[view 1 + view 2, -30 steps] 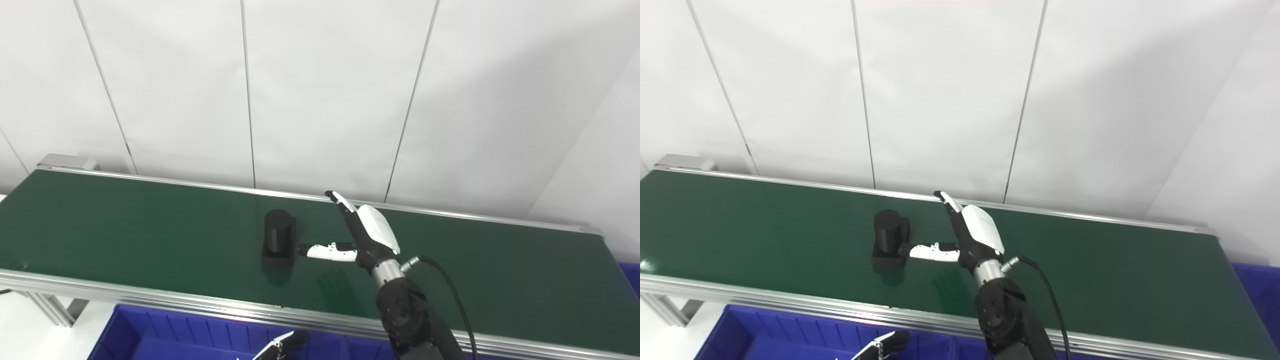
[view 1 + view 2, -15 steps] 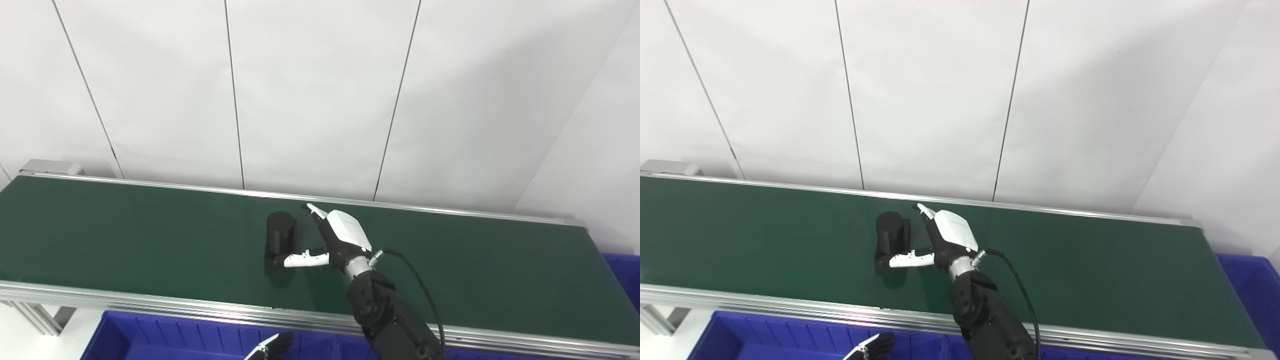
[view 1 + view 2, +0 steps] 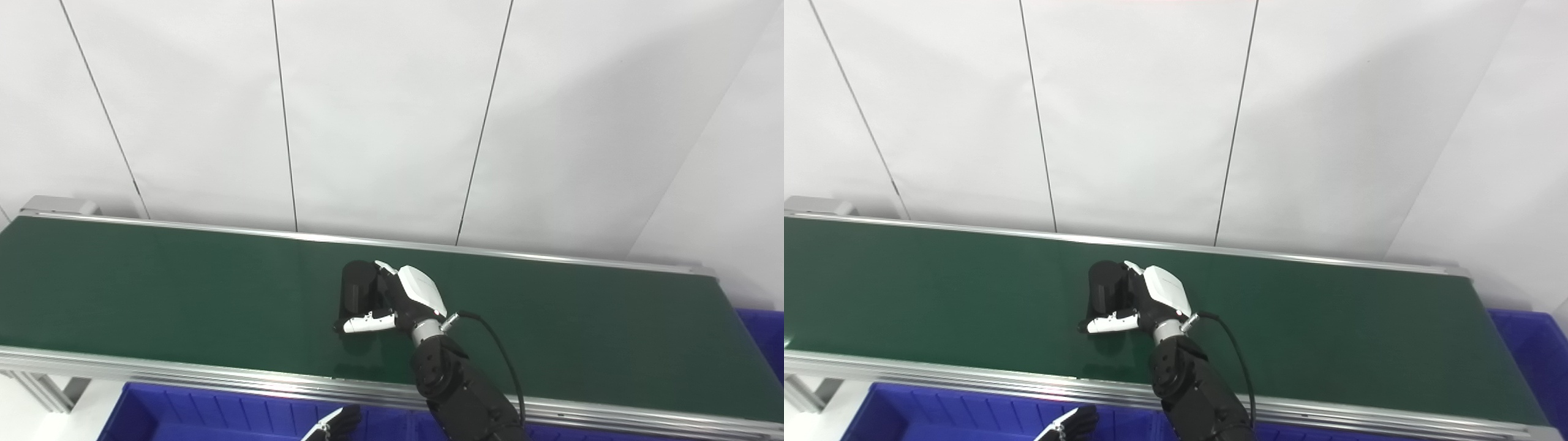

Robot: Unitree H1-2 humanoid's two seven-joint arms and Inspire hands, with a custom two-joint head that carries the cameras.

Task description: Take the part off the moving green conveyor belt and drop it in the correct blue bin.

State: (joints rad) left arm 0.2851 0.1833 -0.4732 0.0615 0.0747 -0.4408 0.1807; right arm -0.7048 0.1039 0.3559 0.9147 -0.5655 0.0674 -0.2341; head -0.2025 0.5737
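Right hand (image 3: pixel 407 297) is seen wrapped about the black part (image 3: pixel 358 293), with the thumb (image 3: pixel 365 323) laid across the near, lower side and the fingers (image 3: pixel 387 268) curled over the far, upper side, so that the part is pinched between them. Whether the part is lifted clear of the belt or rests on it cannot be told. The part is found near the middle of the green conveyor belt (image 3: pixel 153 294), roughly midway between the far metal rail (image 3: pixel 551 258) and the near metal rail (image 3: pixel 184 373), and wide bare green surface is left open to either side of it, toward the left end and toward the right end alike. A black cable (image 3: pixel 499 352) is looped from the wrist over the belt on the right side of the forearm. The forearm is brought in across the near rail from the bottom edge. Below that rail, the blue bin (image 3: pixel 202 416) is shown along the bottom of the view, its ribbed wall just under the rail. A second blue bin (image 3: pixel 1528 349) is visible beyond the right end of the belt. Only the fingertips of the left hand (image 3: pixel 334 424) are shown, at the bottom edge over the near bin; whether that hand is spread or closed cannot be told.
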